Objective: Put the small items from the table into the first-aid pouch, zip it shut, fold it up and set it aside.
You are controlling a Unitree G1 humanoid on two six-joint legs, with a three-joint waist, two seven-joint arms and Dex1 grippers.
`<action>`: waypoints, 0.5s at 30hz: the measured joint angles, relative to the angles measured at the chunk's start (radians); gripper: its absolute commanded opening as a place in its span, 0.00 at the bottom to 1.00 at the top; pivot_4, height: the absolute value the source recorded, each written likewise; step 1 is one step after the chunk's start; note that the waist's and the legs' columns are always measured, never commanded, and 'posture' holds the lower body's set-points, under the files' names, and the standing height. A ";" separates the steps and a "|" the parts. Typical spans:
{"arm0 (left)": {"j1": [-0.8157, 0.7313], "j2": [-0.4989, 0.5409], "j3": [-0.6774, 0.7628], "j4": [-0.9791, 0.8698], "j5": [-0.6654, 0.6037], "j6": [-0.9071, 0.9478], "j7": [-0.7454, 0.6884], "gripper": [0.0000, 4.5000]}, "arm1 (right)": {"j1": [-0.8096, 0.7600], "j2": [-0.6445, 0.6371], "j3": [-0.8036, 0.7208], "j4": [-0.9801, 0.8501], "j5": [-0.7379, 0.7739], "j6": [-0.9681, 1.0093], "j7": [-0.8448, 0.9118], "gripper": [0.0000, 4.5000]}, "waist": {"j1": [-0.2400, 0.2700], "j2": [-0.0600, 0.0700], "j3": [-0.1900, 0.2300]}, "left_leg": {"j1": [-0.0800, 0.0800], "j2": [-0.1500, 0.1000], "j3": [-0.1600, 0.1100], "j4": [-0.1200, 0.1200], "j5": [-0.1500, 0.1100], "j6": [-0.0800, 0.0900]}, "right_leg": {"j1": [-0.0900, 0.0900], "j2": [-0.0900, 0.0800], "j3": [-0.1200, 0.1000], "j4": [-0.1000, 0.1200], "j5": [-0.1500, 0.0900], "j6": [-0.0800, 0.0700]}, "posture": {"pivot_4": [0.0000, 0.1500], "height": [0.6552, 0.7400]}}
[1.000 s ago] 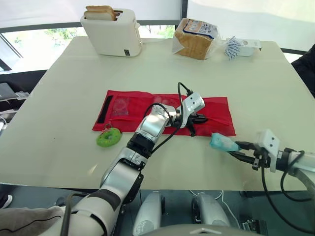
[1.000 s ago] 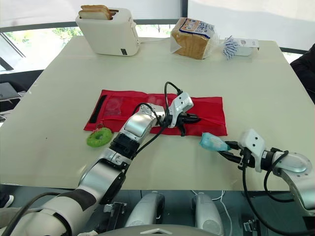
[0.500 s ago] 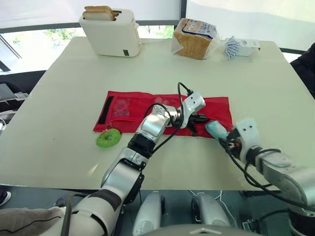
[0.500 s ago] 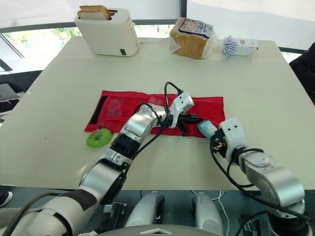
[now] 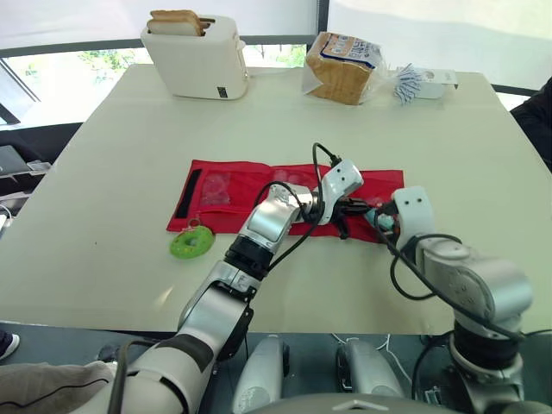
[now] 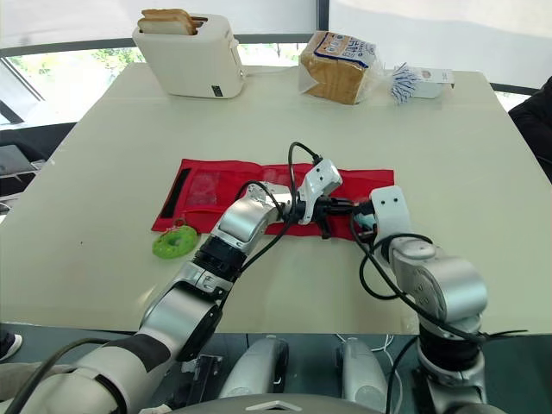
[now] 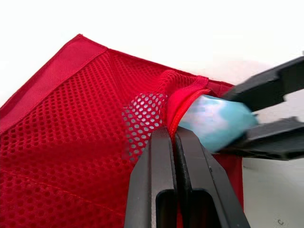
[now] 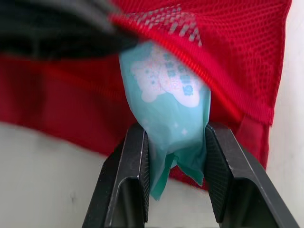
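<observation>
left gripper (image 7: 173, 135): fingers clenched flat together on the red binding of the mesh pocket mouth (image 7: 184, 96), lifting that lip off the first-aid pouch (image 5: 233, 185). right gripper (image 8: 173, 130): fingers grasping the teal packet (image 8: 166, 90) by its lower half; the packet's upper end sits just under the raised lip, its printed face still outside the mesh. in the head view the two grippers meet nose to nose over the pouch's right third, the right one entering from 4 o'clock.

the pouch lies unfolded and flat, long axis running 9 to 3 o'clock, with its black strap at the 9 o'clock end. its right edge lies just beyond the grippers; its near edge is crossed by the left arm. a green ring (image 5: 191, 242) touches the pouch's near edge at 7 o'clock.

bare table (image 5: 103, 172) lies open at 9, 12 and 3 o'clock of the pouch. far edge: toaster (image 5: 197, 53) at 11 o'clock, bread bag (image 5: 343, 65) and a white box (image 5: 424, 79) at 1 o'clock, all well apart from the pouch.
</observation>
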 measured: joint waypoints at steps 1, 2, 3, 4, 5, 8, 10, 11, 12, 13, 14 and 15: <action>0.001 -0.001 -0.001 -0.001 0.000 0.000 0.000 0.00 | -0.003 0.003 -0.001 0.004 -0.003 0.000 -0.002 0.34 | 0.000 0.000 0.000 | 0.000 0.000 0.000 0.000 0.000 0.000 | 0.000 0.000 0.000 0.000 0.000 0.000 | 1.00 1.00; 0.007 0.000 -0.004 -0.008 -0.001 0.000 -0.002 0.00 | -0.018 0.015 -0.001 0.032 -0.018 -0.012 -0.010 0.34 | 0.000 0.000 0.000 | 0.000 0.000 0.000 0.000 0.000 0.000 | 0.000 0.000 0.000 0.000 0.000 0.000 | 1.00 1.00; 0.008 0.000 -0.004 -0.009 -0.001 0.000 -0.003 0.00 | -0.021 0.018 -0.001 0.040 -0.022 -0.017 -0.012 0.34 | -0.001 0.000 0.000 | 0.000 0.000 0.000 0.000 0.000 0.000 | 0.000 0.000 0.000 0.000 0.000 0.000 | 1.00 1.00; 0.010 -0.001 -0.007 -0.023 -0.004 0.000 -0.008 0.00 | -0.034 0.031 0.003 0.089 -0.042 -0.071 -0.021 0.34 | -0.001 0.000 0.000 | 0.000 0.000 0.000 -0.001 0.000 0.000 | 0.000 0.000 0.000 0.000 0.000 0.000 | 1.00 1.00; 0.011 -0.001 -0.007 -0.030 -0.004 0.000 -0.008 0.00 | -0.039 0.039 0.006 0.138 -0.054 -0.133 -0.023 0.34 | -0.002 0.001 -0.001 | 0.000 0.000 0.001 -0.001 0.000 0.000 | 0.000 0.000 0.000 0.000 0.000 0.000 | 1.00 1.00; 0.011 -0.001 -0.005 -0.034 -0.006 0.000 -0.008 0.00 | -0.045 0.047 -0.001 0.223 -0.070 -0.238 -0.018 0.52 | -0.003 0.001 -0.002 | 0.001 0.000 0.001 -0.001 0.000 0.000 | 0.000 0.000 0.000 0.000 0.000 0.000 | 1.00 1.00; 0.012 0.003 -0.003 -0.032 -0.005 0.000 -0.005 0.00 | -0.022 0.068 -0.032 0.242 -0.074 -0.302 -0.015 0.70 | -0.001 0.002 -0.002 | 0.000 0.000 0.001 -0.001 0.000 0.000 | 0.000 0.000 0.000 0.000 0.000 0.000 | 1.00 1.00; 0.012 0.003 -0.002 -0.032 -0.005 0.000 -0.004 0.00 | -0.016 0.070 -0.042 0.242 -0.074 -0.315 -0.012 0.82 | 0.001 0.002 -0.002 | 0.000 0.000 0.001 -0.001 0.000 0.000 | 0.000 0.000 0.000 0.000 0.000 0.000 | 1.00 1.00; 0.012 0.003 -0.001 -0.032 -0.005 0.000 -0.004 0.00 | -0.009 0.070 -0.047 0.241 -0.073 -0.325 -0.005 0.86 | 0.002 0.002 -0.002 | 0.000 -0.001 0.001 0.000 0.000 0.000 | 0.000 -0.001 0.000 0.000 0.000 0.000 | 1.00 1.00; 0.012 0.000 -0.001 -0.032 -0.007 -0.001 -0.004 0.00 | 0.004 0.062 -0.048 0.226 -0.068 -0.327 0.008 0.92 | 0.004 0.002 -0.002 | 0.000 -0.001 0.001 0.000 0.000 0.000 | 0.000 -0.001 0.000 0.000 0.000 0.000 | 1.00 1.00; 0.012 -0.005 -0.003 -0.032 -0.013 -0.003 -0.009 0.00 | 0.033 0.039 -0.051 0.192 -0.059 -0.327 0.034 0.97 | 0.008 0.002 -0.002 | -0.001 -0.001 0.000 0.000 0.000 0.000 | 0.000 -0.001 -0.001 -0.001 0.000 0.000 | 1.00 1.00; 0.013 -0.012 -0.005 -0.030 -0.014 -0.004 -0.011 0.00 | 0.052 0.020 -0.054 0.168 -0.053 -0.326 0.051 1.00 | 0.009 0.002 -0.002 | -0.001 -0.001 0.000 0.000 0.000 0.000 | 0.000 -0.001 -0.001 -0.001 0.000 0.000 | 1.00 1.00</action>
